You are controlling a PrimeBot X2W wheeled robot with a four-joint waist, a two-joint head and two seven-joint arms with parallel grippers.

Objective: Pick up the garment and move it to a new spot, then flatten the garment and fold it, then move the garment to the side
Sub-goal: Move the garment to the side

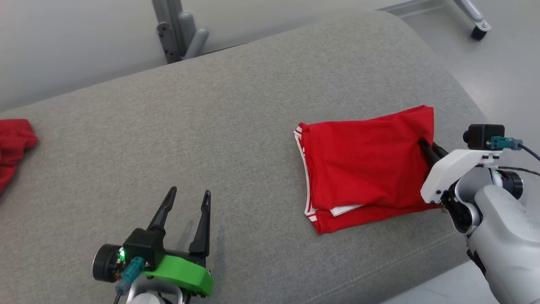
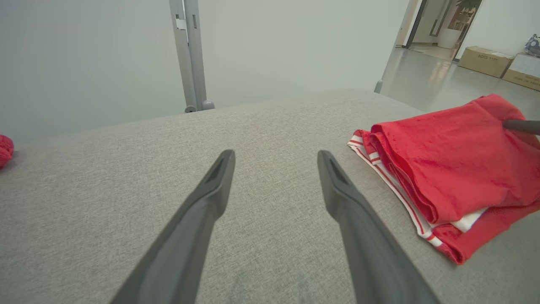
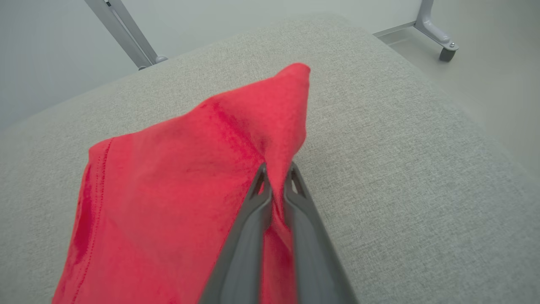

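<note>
- Left gripper [image 1: 190, 192] hovers at 7 o'clock in the head view with its fingers spread wide and nothing between them, just above the grey cushion [image 1: 211, 126]. It has no share in the work at this moment.
- Off at its 9 o'clock, at the cushion's far left, lies a second red cloth [image 1: 12, 143], well apart from everything else.
- Between the left gripper and the garment runs a broad bare stretch of cushion, the best open room for a slide or a set-down. At 12 o'clock, behind the cushion, stands a grey metal post [image 1: 177, 29].
- The garment [image 1: 363, 164] lies at 3 o'clock, folded into a stacked rectangle, its white-striped hems facing 9 o'clock and a lower layer peeking out at 6 o'clock.
- The right gripper [image 1: 427, 145] is pinched narrow on the garment's right edge. In the right wrist view the cloth rises in a peak from between its fingers [image 3: 262, 185].
- Folding looks done, so the step in hand is probably the move to the side.
- That move calls for a low, slow drag or lift, since a single pinch may let the layers slip apart.
- At the garment's 3 o'clock the cushion rounds off toward the floor, and its front edge is near at 6 o'clock. There is little margin either way.
</note>
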